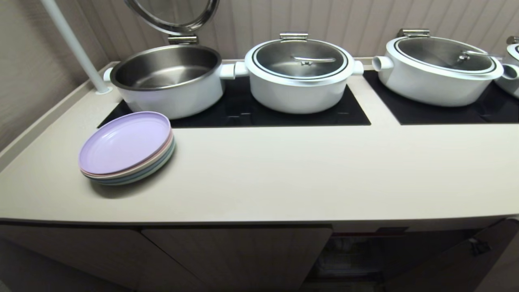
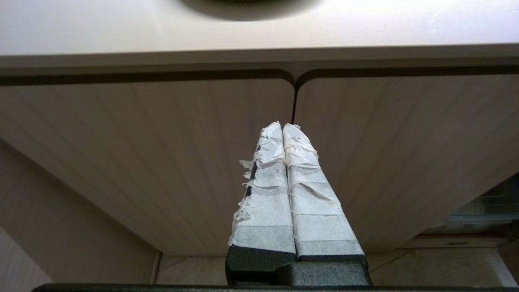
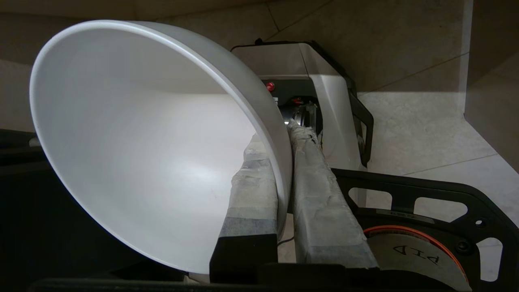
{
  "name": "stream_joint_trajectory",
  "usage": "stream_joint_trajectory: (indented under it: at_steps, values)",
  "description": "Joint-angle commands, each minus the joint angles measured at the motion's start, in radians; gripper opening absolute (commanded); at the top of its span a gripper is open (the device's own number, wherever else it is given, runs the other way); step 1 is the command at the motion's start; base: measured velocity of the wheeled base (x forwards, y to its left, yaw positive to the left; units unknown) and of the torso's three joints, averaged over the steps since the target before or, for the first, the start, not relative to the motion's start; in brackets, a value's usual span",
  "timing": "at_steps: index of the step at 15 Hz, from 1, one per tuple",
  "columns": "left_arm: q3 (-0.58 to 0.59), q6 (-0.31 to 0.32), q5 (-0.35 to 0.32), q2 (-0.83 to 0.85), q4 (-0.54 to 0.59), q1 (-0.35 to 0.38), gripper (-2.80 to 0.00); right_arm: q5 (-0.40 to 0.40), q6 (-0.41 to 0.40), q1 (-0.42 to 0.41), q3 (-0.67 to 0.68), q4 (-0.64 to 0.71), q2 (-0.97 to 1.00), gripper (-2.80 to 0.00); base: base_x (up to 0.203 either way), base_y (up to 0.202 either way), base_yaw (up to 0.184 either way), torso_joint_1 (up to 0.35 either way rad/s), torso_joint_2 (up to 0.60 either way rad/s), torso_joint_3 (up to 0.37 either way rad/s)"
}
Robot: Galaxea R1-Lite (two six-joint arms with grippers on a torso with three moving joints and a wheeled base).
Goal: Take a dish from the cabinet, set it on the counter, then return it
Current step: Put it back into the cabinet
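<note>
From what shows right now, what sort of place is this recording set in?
Probably a buffet or catering kitchen: a long counter with inset black cooktops, a row of white serving pots and a stack of plates beside them.

the counter (image 1: 284, 174) has a broad bare front strip; a stack of plates (image 1: 126, 149) crowds its left end and four pots (image 1: 299, 75) line the back (on the black cooktops (image 1: 243, 111)).

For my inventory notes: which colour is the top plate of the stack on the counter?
Pastel purple; the top plate shows best in the head view.
</note>
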Motion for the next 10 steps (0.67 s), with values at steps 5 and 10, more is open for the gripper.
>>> stream_joint_trajectory:
  at_steps: [5,10]
  values:
    - [0.000,0.000,0.000,0.000,0.000,0.000,-2.80,-0.001,0.000,0.000,-0.001,0.002,0.003,-2.80,0.000,0.000,0.000,-0.153,0.35,0.185]
    - [0.000,0.000,0.000,0.000,0.000,0.000,-2.80,-0.002,-0.003,0.000,-0.002,0.002,0.002,-2.80,0.000,0.000,0.000,-0.213,0.46,0.245]
